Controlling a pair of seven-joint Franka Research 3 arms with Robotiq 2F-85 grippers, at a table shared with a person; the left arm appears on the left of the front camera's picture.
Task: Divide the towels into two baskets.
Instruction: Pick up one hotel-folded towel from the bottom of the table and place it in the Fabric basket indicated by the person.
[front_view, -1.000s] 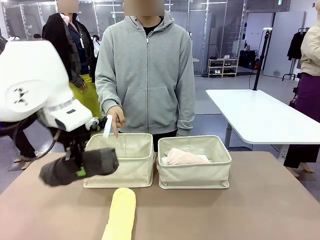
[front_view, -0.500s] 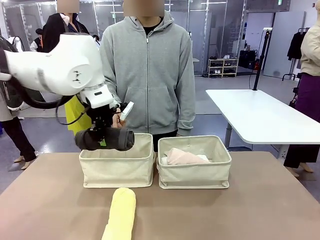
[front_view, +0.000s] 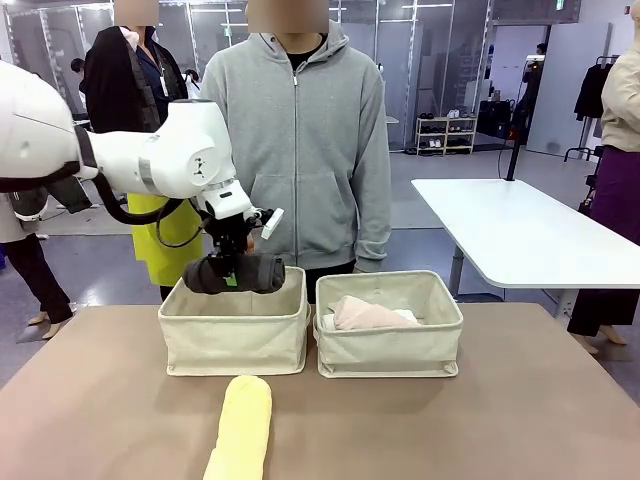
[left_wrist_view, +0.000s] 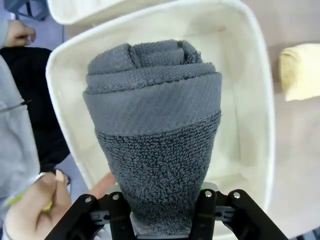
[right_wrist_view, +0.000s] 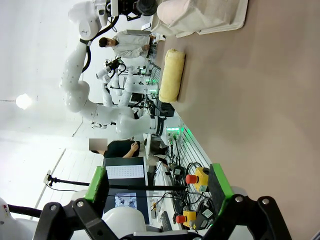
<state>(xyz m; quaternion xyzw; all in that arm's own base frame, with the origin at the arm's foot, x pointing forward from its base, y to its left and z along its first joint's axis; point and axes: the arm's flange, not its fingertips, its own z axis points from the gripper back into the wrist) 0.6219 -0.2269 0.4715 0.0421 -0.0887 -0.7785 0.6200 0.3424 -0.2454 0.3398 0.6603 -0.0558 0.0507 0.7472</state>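
My left gripper (front_view: 232, 277) is shut on the dark grey towel (front_view: 236, 273), holding the roll level just over the rim of the left basket (front_view: 235, 340). In the left wrist view the grey towel (left_wrist_view: 155, 130) stands between the fingers (left_wrist_view: 207, 212) above the basket's bare inside (left_wrist_view: 245, 115). The right basket (front_view: 388, 345) holds the pink towel (front_view: 362, 313), with a white bit of cloth (front_view: 407, 317) beside it. The yellow towel (front_view: 243, 430) lies on the table in front of the left basket. My right gripper (right_wrist_view: 159, 200) is open, well back from the yellow towel (right_wrist_view: 172, 75).
A person in a grey hoodie stands right behind the baskets, one hand (left_wrist_view: 32, 202) near the left basket's far wall. The brown table (front_view: 520, 420) has free room to the right and at the front. A white table (front_view: 520, 235) stands beyond.
My left arm has carried the grey towel from beside the left basket's left front and rightward, to just above the basket's opening. The other towels have not moved.
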